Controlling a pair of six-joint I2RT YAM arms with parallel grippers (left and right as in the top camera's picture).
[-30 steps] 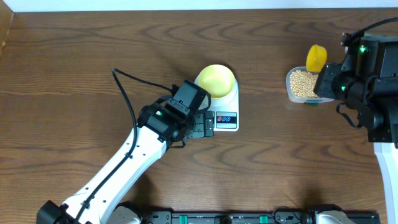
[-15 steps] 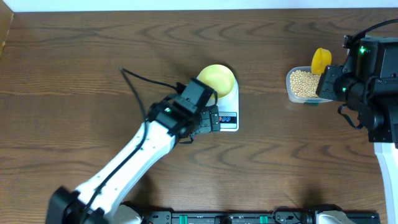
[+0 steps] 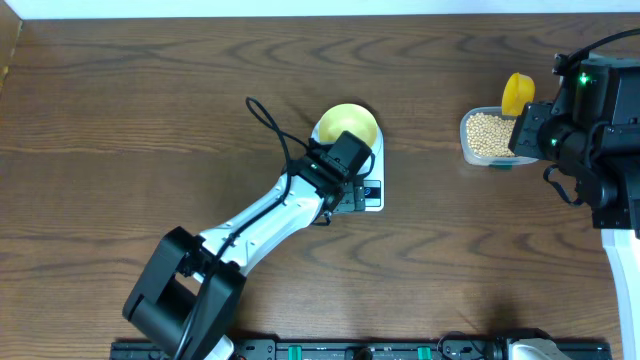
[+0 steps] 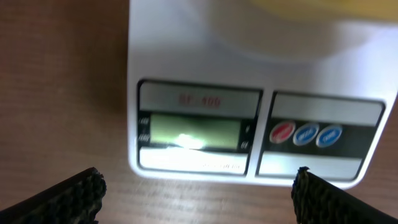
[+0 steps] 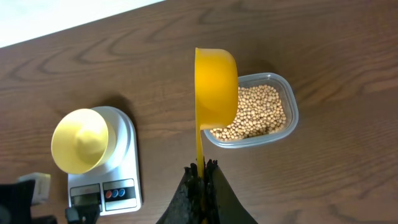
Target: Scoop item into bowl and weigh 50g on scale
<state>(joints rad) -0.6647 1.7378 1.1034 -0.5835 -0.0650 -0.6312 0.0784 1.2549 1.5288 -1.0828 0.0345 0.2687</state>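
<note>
The pale-yellow bowl [image 3: 348,126] stands on the white scale [image 3: 372,200]; it looks empty in the right wrist view [image 5: 79,140]. My left gripper [image 3: 340,197] hovers open over the scale's front edge. In its wrist view the fingertips [image 4: 81,193] straddle the display [image 4: 196,132], beside the red and blue buttons [image 4: 306,133]. The beans [image 3: 487,133] fill a clear tub [image 5: 289,121] at the right. My right gripper [image 5: 201,171] is shut on the handle of a yellow scoop [image 5: 216,84], held on edge above the tub's left end.
The brown wooden table [image 3: 120,120] runs under everything, with a white strip along its far edge. The left arm's black cable [image 3: 270,125] loops up beside the bowl. A black rail [image 3: 400,350] lines the near edge.
My left arm has come down until its open gripper is over the scale's display. The yellow scoop has turned more edge-on; the right gripper has stayed above the tub.
</note>
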